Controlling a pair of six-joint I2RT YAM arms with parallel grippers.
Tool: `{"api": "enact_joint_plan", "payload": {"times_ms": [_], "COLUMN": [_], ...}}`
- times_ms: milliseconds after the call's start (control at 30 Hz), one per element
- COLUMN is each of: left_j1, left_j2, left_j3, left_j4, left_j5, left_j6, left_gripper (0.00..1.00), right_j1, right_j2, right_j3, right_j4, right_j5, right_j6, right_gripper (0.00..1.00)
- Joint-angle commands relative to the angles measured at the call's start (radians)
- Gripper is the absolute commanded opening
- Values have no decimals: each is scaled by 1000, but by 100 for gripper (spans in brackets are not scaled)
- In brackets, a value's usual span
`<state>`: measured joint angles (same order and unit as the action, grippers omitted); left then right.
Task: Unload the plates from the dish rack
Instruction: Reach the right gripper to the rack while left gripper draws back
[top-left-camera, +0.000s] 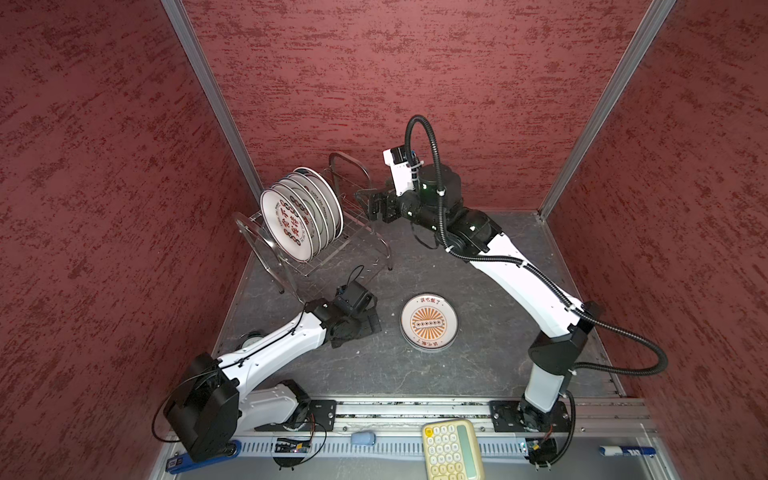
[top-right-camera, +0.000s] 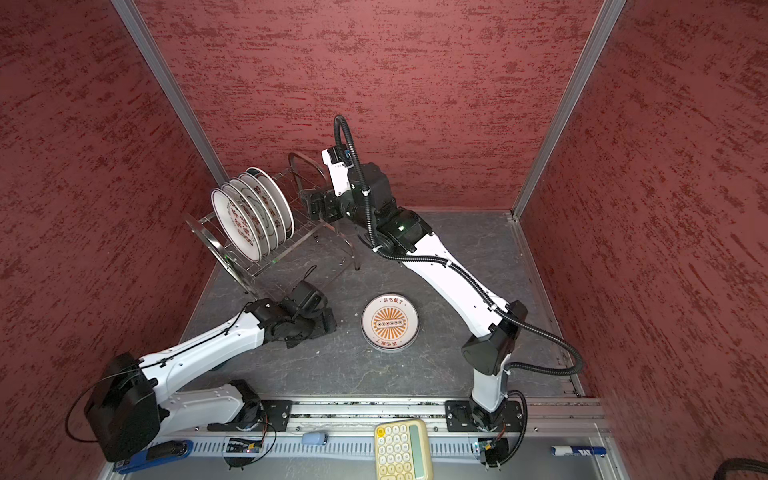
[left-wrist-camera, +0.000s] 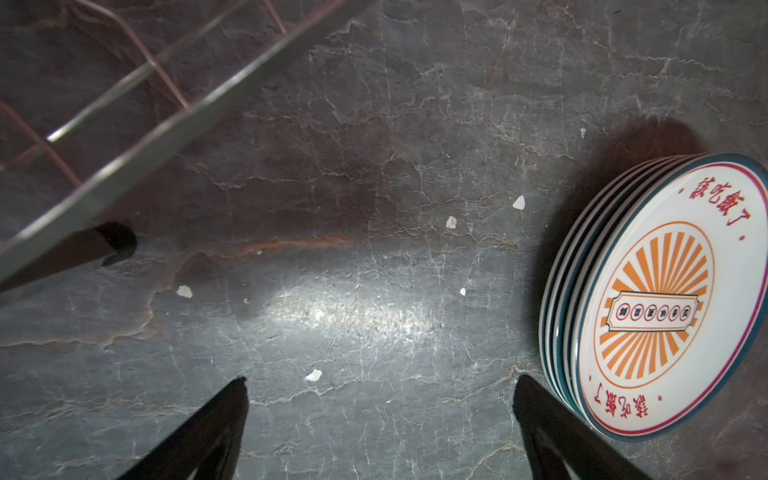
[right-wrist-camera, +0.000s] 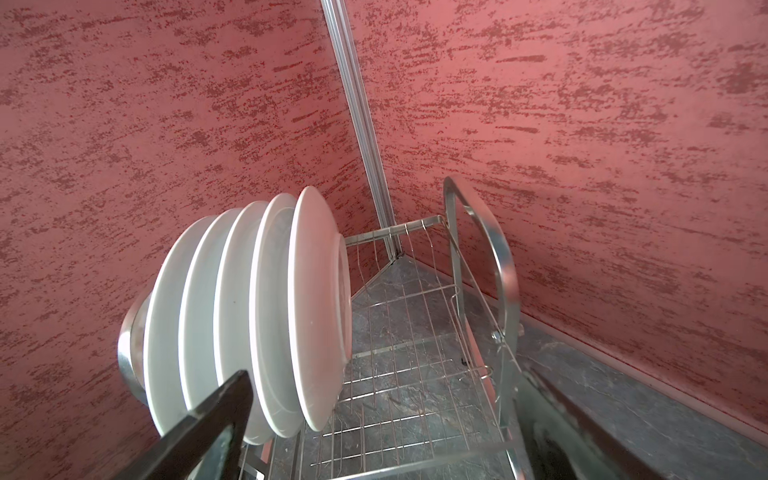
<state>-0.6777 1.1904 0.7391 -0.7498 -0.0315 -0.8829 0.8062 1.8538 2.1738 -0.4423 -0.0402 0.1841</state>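
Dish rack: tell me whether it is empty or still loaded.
Still loaded. Several plates stand on edge in the dish rack; a stack lies flat on the table.

1. Several plates (top-right-camera: 249, 216) stand on edge in the dish rack (top-right-camera: 303, 235).
2. The right gripper (top-right-camera: 309, 205) hovers just beside the rack's far handle.
3. A sunburst plate stack (top-right-camera: 390, 322) lies flat on the table (top-right-camera: 457, 257), apart from the left gripper (top-right-camera: 329, 322).

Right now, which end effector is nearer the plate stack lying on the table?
Left. The left end effector is open right beside the plate stack; the right end effector is farther back, open at the dish rack.
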Motion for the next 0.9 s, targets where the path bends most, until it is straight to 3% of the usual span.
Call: {"api": "enact_joint_plan", "payload": {"times_ms": [0,267,867], "left_j1": [9,26,38], "left_j2": [-38,-105,-169], "left_j3": [-23,-65,-105], "left_j4": [6,-1,-14], "left_j5": [-13,-11,-6], "left_j6": [-7,-7,-3], "left_gripper": [99,99,99], "right_j1": [23,62,80], "right_j2": [58,170,270], "right_j3": [88,215,289], "right_j4": [-44,-95,-102], "right_j5": [-2,59,131], "right_j6": [-3,-9,-12], "right_gripper": [99,94,80]}}
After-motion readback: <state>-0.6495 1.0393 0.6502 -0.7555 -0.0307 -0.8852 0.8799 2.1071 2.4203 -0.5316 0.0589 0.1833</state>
